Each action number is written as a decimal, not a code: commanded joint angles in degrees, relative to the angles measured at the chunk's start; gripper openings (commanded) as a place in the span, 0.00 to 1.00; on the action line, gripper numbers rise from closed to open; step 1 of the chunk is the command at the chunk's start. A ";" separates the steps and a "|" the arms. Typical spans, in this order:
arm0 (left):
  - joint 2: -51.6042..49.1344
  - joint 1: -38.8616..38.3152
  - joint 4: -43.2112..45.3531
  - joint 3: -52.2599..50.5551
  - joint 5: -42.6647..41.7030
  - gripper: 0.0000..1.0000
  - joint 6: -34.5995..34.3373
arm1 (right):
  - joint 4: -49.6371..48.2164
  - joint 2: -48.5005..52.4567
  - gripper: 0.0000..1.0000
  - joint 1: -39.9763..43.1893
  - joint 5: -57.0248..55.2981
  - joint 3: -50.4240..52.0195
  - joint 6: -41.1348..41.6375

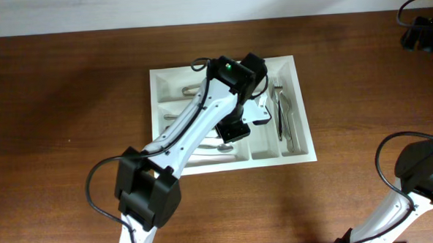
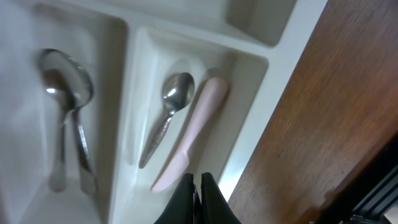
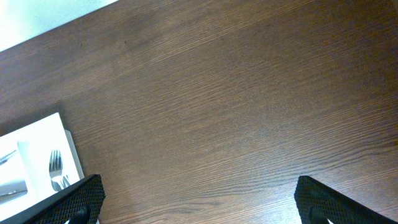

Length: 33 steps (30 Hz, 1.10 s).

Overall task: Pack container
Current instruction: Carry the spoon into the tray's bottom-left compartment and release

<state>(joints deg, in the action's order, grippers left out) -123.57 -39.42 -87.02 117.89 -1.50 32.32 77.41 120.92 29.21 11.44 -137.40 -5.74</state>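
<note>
White plastic forms the tray (image 1: 158, 87), which lies flat near the middle of the brown wooden table (image 1: 55, 106), slightly turned. Dividers split it into wide compartments on one side and narrow ones on the other.

Contents:
- The outer narrow compartment holds several pieces of metal cutlery (image 1: 280, 113) laid lengthwise; the overhead view shows fork tines among them.
- The wide compartments hold metal pieces, mostly hidden under the left arm (image 1: 195, 126).
- In the left wrist view, one compartment holds two metal spoons (image 2: 62, 118), one lying on the other, bowls at the same end.
- The next compartment, against the tray's outer wall, holds a small spoon (image 2: 168, 115) and, just beside it, a pale pink utensil (image 2: 193, 127) with a tapered end.
- In the right wrist view, a fork (image 3: 56, 168) lies in the compartment at the tray's corner.

Grippers:
- The left gripper (image 2: 200, 193) hangs over the tray near the tapered end of the pink utensil. Its fingers are pressed together and hold nothing.
- The right gripper (image 3: 200, 202) is well apart from the tray's middle, over bare table beside the tray's corner. Its fingers are spread fully apart, with nothing between them.
</note>
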 commanded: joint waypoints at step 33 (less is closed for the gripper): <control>2.16 6.64 -1.22 6.91 5.95 0.99 -4.48 | -0.04 -0.42 0.99 0.07 -0.31 0.26 0.48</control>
<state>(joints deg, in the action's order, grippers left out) -128.60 -35.73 -87.77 119.33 2.59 31.51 77.41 120.92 29.21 11.42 -137.38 -5.76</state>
